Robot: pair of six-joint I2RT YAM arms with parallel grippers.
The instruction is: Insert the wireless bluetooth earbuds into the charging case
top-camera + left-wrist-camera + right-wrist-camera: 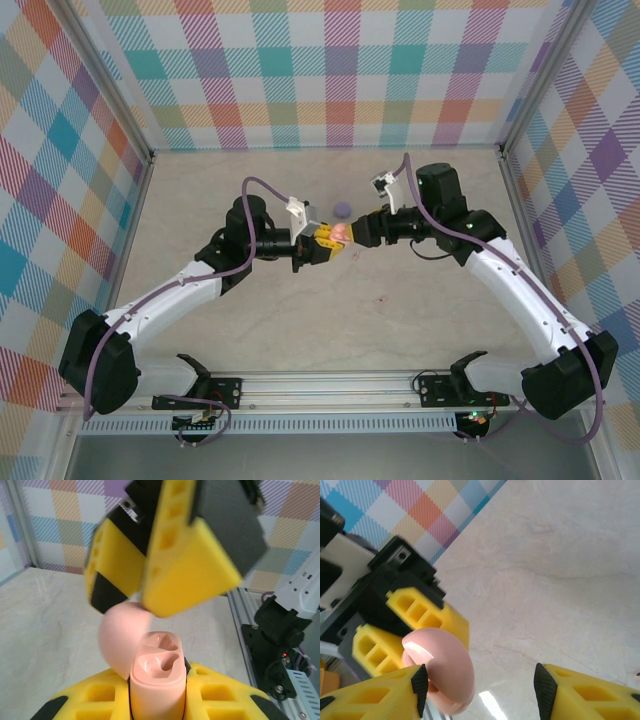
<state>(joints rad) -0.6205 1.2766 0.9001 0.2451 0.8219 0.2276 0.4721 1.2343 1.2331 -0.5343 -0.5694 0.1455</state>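
Presently the charging case [156,680] is pinched low in the left jaws, lid [445,667] open, sockets empty. The right jaws are spread beside the lid, holding nothing. A purple piece [342,209] lies on the tabletop [250,330] beyond; whether an earbud cannot be told. Earbuds are judged light, slippery: best taken across the body.

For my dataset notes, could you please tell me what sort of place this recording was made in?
Most likely a robot-lab test cell: a marble-look tabletop boxed in by checked walls, with two robot arms bolted to an aluminium rail at its near edge.
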